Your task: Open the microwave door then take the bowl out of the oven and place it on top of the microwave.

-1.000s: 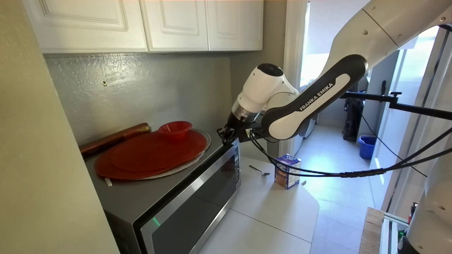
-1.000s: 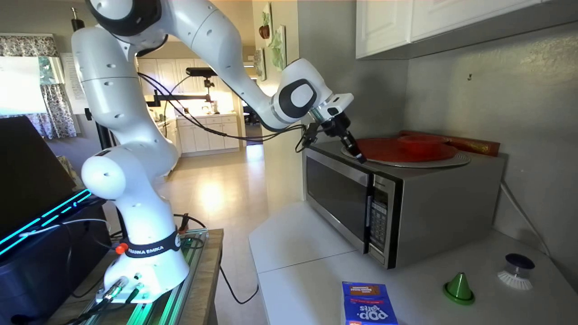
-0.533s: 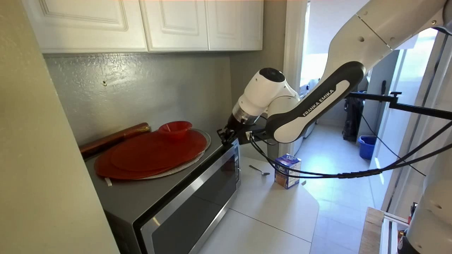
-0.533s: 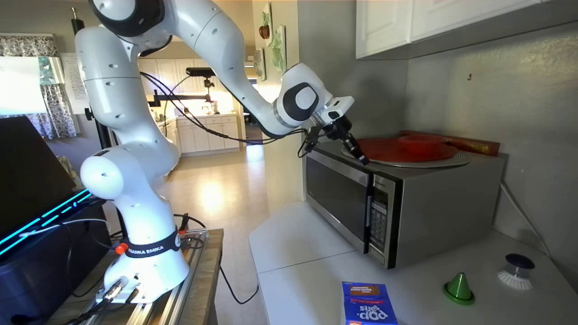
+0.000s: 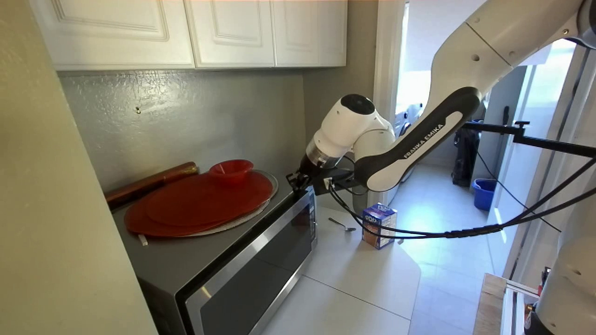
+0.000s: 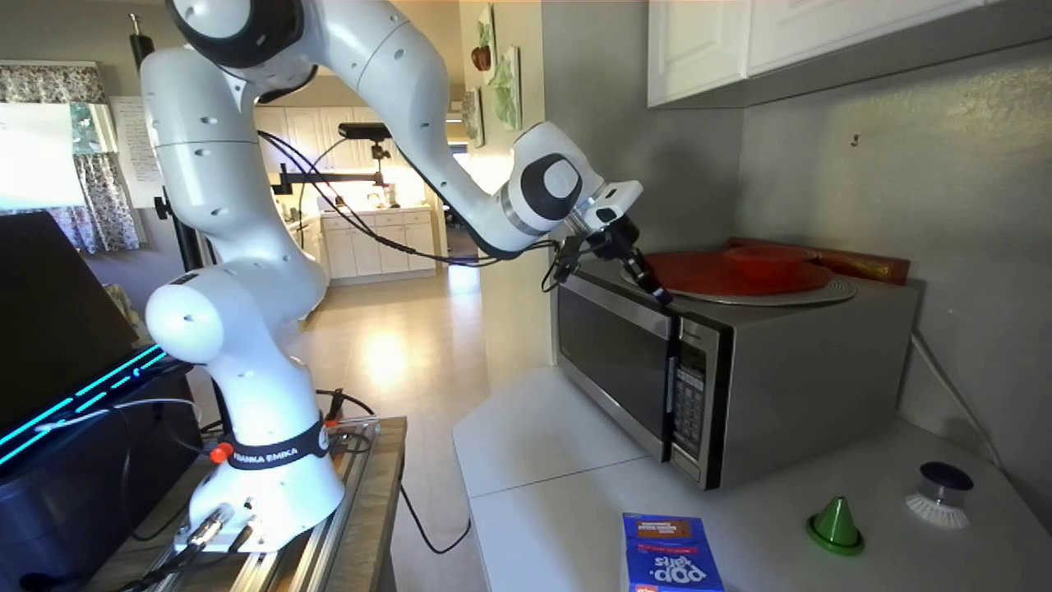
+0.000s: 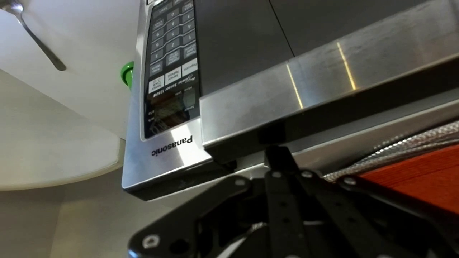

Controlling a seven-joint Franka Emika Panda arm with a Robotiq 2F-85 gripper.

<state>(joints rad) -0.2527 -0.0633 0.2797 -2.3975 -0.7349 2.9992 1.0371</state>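
Observation:
The silver microwave (image 5: 186, 256) (image 6: 822, 386) stands on the white counter. Its dark-windowed door (image 5: 260, 279) (image 6: 612, 345) looks slightly proud of the keypad panel in the wrist view (image 7: 322, 82), with a narrow gap behind its top edge. My gripper (image 5: 296, 184) (image 6: 662, 298) is at the top front edge, near the door's keypad end. In the wrist view its fingertips (image 7: 278, 154) are together with nothing between them, close behind the door's top edge; I cannot tell if they touch. A red bowl (image 5: 231, 172) (image 6: 766, 265) sits on top of the microwave. The microwave's inside is hidden.
Red round mats (image 5: 186, 204) and a long wrapped roll (image 5: 153, 184) lie on the microwave's top. White cabinets (image 5: 233, 32) hang above. On the counter are a Pop-Tarts box (image 5: 379, 225), a spoon (image 5: 341, 224), a green cone-shaped item (image 6: 836, 526) and a brush (image 6: 941, 493).
The arm's forearm and wrist have sunk a little. The fingertips have shifted only slightly at the microwave's top front edge. The door and the bowl show no clear movement.

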